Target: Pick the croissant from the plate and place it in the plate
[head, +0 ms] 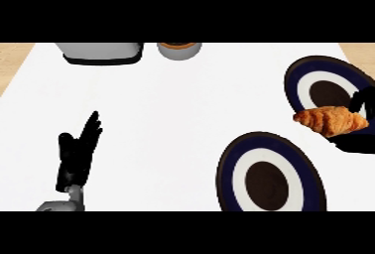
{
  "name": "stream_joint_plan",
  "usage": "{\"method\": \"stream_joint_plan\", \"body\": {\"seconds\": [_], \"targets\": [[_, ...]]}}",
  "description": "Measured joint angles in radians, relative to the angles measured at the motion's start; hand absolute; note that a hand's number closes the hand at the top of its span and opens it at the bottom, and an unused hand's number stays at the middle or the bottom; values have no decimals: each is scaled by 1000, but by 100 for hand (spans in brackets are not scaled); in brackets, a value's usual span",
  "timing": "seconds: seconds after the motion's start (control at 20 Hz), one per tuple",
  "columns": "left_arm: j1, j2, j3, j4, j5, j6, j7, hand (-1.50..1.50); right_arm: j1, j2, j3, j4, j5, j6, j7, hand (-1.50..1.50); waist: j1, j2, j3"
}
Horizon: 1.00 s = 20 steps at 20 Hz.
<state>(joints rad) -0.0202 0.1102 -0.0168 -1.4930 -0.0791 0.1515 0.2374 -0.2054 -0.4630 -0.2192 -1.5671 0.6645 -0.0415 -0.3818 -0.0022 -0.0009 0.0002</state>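
Since the croissant sits at the far right of the view, everything turns on which hand is close to it and where the nearer plate lies from it.

Croissant (pixel 331 121): at the lower rim of the far plate (pixel 302 82), its long axis running roughly left to right, its left tip pointing out past the rim.

Right hand (pixel 356 143): at the right edge of the view, dark shapes just behind and under the croissant; they seem wrapped round its right end, though most of the hand is cut off by the edge.

Left hand (pixel 79 149): resting on the left of the desk (pixel 183 99), fingers straight and together, pointing up; well apart from both plates.

Near plate (pixel 270 173): bare, lying below and to the left of the croissant, near it.

Nearer hand: the right one, plainly.

Coming move, as I judge it: carry the croissant down and left over the near plate's middle, then let go.

Other things: a grey appliance (pixel 99 51) and a cup (pixel 179 49) at the far edge, well clear of that path.
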Motion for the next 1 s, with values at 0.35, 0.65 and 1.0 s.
{"method": "stream_joint_plan", "body": {"seconds": [0.35,0.65,1.0], "targets": [[-16,-3,4,17,-7,-10,-10,0,-165,-66,-66,284,5,-10,-44,150,10,3,0],[-33,-5,8,46,-13,-18,-19,0,-298,-103,-71,596,67,-84,-137,150,17,5,0],[-44,-5,10,34,-7,-27,-12,0,-439,-171,-32,909,142,-10,-175,150,34,11,1]]}}
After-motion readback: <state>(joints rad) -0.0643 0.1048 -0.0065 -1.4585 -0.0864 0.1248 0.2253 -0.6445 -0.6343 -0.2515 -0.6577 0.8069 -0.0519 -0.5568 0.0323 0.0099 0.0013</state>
